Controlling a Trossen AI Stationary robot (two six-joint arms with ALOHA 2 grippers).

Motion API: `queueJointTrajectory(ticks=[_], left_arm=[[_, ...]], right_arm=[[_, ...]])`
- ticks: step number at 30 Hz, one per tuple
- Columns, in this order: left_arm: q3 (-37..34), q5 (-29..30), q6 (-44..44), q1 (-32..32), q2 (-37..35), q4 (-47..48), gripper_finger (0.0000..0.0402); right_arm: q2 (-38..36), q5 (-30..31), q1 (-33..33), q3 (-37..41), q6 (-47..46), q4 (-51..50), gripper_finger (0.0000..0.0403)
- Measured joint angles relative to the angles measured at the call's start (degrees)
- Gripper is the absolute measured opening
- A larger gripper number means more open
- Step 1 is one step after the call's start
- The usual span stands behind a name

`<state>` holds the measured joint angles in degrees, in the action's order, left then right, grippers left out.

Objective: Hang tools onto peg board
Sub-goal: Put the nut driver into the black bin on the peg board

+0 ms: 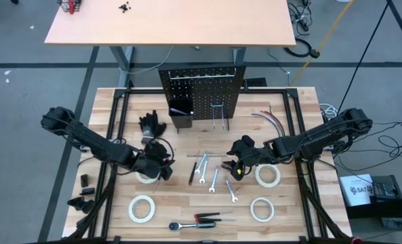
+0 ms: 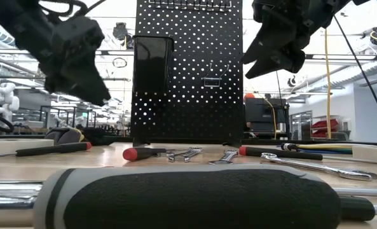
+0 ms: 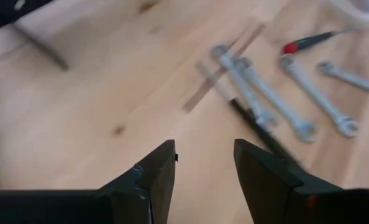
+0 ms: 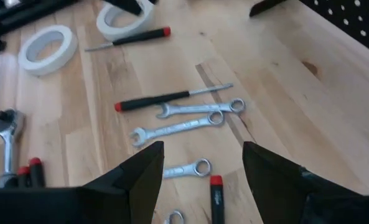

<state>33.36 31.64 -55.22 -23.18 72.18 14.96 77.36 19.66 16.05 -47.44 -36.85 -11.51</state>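
**Both grippers hover empty over tools lying on the table**

The left gripper (image 1: 165,167) hangs above the wooden table (image 1: 295,210), just left of the loose tools, with its fingers (image 3: 148,180) spread apart and nothing between them; its wrist view looks down on bare wood with a few wrenches and a red-tipped screwdriver farther off. The right gripper (image 1: 233,165) hangs over the cluster of wrenches (image 1: 214,180) near the table's middle, its fingers (image 4: 140,174) also apart and gripping nothing; in the low view both grippers are clear of the tabletop.

The peg board (image 1: 202,93) stands upright at the far edge of the table, with a black bin (image 1: 181,116) on its left part and a wire hook (image 1: 221,116) to the right of that; whether anything hangs on the hook I cannot tell. The tools all lie flat on the table: several silver wrenches and a black-handled screwdriver (image 4: 152,100) between the two grippers; a ratchet (image 1: 185,224) and red-handled screwdrivers (image 1: 207,217) near the front edge; four tape rolls (image 1: 142,208), one front left, one partly under the left gripper, two on the right. Black gloves (image 1: 152,125) sit just left of the bin.
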Motion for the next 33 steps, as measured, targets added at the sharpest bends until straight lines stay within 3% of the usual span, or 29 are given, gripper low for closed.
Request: queueJointTrajectory(ticks=[8,15,33], left_arm=[[0.00,-0.78,-8.80,-0.04,1.92,7.56,0.0167],[0.00,-5.27,-8.85,-0.04,5.77,7.02,0.0167],[0.15,-7.41,-8.37,-0.04,14.71,5.53,0.0155]], right_arm=[[0.02,0.01,0.00,0.00,1.26,0.88,0.0212],[0.02,0.02,0.00,0.00,1.02,1.03,0.0212],[0.02,0.02,0.00,0.00,-0.03,1.02,0.0212]])
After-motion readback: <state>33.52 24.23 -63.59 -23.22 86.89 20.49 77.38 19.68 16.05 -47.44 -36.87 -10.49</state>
